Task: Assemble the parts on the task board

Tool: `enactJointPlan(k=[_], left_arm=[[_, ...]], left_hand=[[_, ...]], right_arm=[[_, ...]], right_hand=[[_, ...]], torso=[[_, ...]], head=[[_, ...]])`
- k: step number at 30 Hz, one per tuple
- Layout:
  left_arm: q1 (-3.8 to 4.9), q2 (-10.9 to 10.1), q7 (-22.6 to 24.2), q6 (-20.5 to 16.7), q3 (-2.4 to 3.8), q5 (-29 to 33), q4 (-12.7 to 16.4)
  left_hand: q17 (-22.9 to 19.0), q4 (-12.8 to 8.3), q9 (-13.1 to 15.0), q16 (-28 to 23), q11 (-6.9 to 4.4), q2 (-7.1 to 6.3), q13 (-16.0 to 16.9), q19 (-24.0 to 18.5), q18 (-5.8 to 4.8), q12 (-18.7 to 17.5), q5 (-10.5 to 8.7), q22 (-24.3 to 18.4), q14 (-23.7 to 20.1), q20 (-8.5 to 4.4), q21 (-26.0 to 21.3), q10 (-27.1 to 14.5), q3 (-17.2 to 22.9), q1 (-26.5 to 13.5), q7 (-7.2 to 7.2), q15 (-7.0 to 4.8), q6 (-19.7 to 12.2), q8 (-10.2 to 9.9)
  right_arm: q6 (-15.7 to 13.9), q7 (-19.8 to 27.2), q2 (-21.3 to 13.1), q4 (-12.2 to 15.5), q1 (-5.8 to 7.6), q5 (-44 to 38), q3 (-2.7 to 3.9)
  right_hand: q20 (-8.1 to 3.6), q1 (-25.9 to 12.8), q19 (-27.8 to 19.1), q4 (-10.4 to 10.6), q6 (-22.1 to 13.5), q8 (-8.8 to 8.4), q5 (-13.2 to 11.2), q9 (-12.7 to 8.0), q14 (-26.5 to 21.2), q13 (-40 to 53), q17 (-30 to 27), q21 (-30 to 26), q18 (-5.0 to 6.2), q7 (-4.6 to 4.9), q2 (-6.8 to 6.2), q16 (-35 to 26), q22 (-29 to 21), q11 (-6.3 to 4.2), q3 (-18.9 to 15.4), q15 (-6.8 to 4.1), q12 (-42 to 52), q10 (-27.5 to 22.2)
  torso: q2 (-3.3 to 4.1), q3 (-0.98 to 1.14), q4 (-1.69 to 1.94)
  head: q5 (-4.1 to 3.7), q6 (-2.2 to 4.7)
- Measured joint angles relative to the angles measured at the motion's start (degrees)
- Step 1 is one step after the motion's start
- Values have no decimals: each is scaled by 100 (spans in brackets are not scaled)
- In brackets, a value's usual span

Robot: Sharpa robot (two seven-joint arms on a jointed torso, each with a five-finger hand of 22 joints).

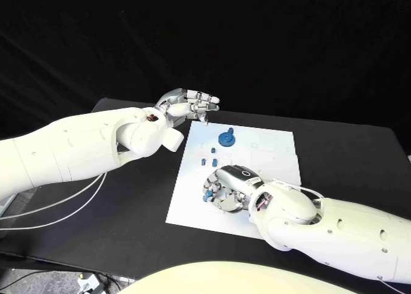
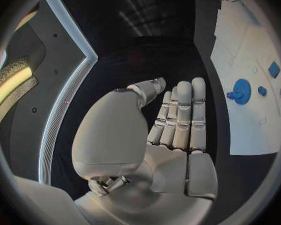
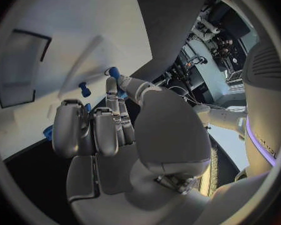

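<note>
Left arm: we see it [image 1: 73, 150] come in from the left side and reach up to the far left corner of the white board

Left hand: we see it [image 1: 189, 104] just past the far left corner of the board, over the black table; in the left wrist view the hand [image 2: 178, 120] has its fingers straight and side by side, with the thumb a little away from them, and we see nothing in it

Table: it [image 1: 125, 214] is black and the white board lies flat on it

Task board: we see the white board [image 1: 192, 205] in the middle of the table, with its long side running away from us

Round blue part: it [image 1: 228, 139] sits on the far half of the board, near the left hand but not touching it; in the left wrist view the same part [image 2: 242, 91] lies on the board beside three smaller blue pieces

Small blue parts: we see a few of them [image 1: 203, 162] on the board between the round blue part and the right hand

Right hand: it [image 1: 230, 187] is low over the near half of the board, fingers bent down; in the right wrist view the hand [image 3: 112, 135] pinches a small blue piece [image 3: 115, 73] at its fingertips

Blue part by the fingers: the pinched piece shows at the left side of the right hand

Right arm: it [image 1: 346, 229] comes in from the lower right
</note>
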Motion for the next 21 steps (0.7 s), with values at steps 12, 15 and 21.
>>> enactJointPlan(k=[12,15,21], left_arm=[[0,-19,-11,8,0,0,6],[0,-25,-13,9,0,0,8],[0,-35,-18,13,0,0,13]], left_hand=[[0,0,0,0,0,0,0,0,0,0,0,0,0,0,0,0,0,0,0,0,0,0],[1,0,0,0,0,0,0,0,0,0,0,1,0,0,0,0,0,0,0,0,0,0],[1,0,0,0,0,0,0,0,0,0,0,1,0,0,0,0,0,0,0,0,0,0]], right_arm=[[25,-126,24,-16,-3,-117,4],[31,-189,28,-18,-8,-160,-2],[64,-305,46,-12,-9,-244,-2]], right_hand=[[0,0,0,0,-10,5,-3,0,0,0,0,0,0,14,0,0,-1,3,0,0,1,3],[0,-8,0,-17,-14,5,10,0,0,0,0,0,0,18,-9,0,2,3,17,0,-22,3],[0,-22,0,-24,-18,10,20,0,0,4,0,0,0,23,-23,0,4,4,24,0,-22,3]], torso=[[0,-1,-1],[0,0,-1],[0,-3,2]], head=[[6,-19],[2,-16],[0,-15]])
